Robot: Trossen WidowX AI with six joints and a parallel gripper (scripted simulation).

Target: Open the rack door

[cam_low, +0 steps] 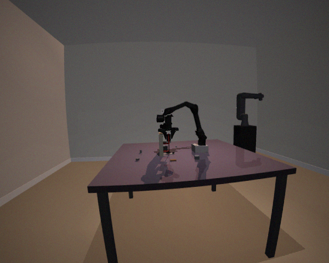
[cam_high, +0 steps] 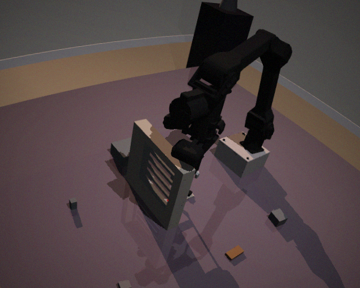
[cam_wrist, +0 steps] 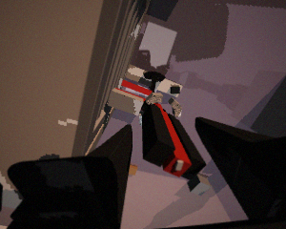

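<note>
The rack frame (cam_high: 177, 201) (cam_low: 160, 144) (cam_wrist: 43, 72) is a pale upright slab with a slatted opening. Its slats show edge-on in the wrist view, so the door's exact angle is hard to tell. The upright handle (cam_low: 169, 139) (cam_wrist: 177, 164), black with a red strip, stands out on the robot's side of the frame; in the top view it is mostly hidden. My gripper (cam_low: 168, 138) (cam_wrist: 163, 125) points down over the handle. Its fingers are apart, one on each side of the handle, with visible space on both sides. Whether either finger touches it is unclear.
The arm's base box (cam_high: 230, 158) (cam_low: 199, 148) stands beyond the frame. A grey box (cam_high: 120, 147) adjoins the frame's far end. Small grey blocks (cam_high: 72, 204) (cam_high: 278, 217) (cam_high: 124, 284) and an orange block (cam_high: 234, 252) (cam_low: 173, 160) lie around it. The frame's top is close beside my gripper.
</note>
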